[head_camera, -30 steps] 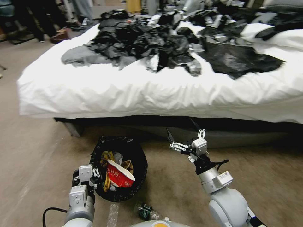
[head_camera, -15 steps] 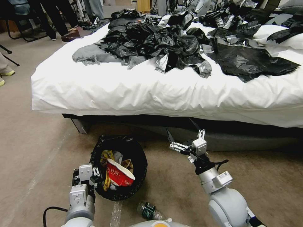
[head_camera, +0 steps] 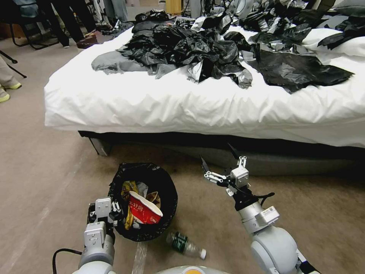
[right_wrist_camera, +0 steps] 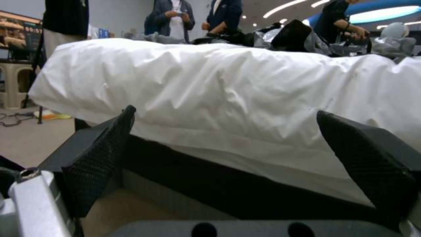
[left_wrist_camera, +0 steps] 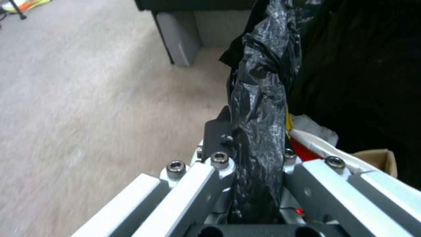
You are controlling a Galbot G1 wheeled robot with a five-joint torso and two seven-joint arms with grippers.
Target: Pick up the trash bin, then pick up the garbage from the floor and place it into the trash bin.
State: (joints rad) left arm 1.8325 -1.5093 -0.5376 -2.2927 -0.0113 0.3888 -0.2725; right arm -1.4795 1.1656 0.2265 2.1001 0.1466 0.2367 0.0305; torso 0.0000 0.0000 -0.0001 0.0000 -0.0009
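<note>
Green-labelled clear bottle [head_camera: 185, 245] lying on the floor beside the trash bin [head_camera: 163, 182] | light, rounded, likely to roll: grasp mid-body | left gripper [head_camera: 110, 213] clamped on the bin's bagged rim | right gripper [head_camera: 221, 164] spread wide, empty, above the floor.

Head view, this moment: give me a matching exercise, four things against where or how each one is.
Things:
1. trash bin
2. green-labelled bottle
3. left pincer
4. right pincer

States:
A. open, raised in front of the bed, holding nothing
B. lying on the floor near the robot's base
C. clamped on a bag-covered rim
D. lined with a black bag, a red-and-white paper cup inside

Pairs: 1-D, 2-B, 3-C, 4-A
</note>
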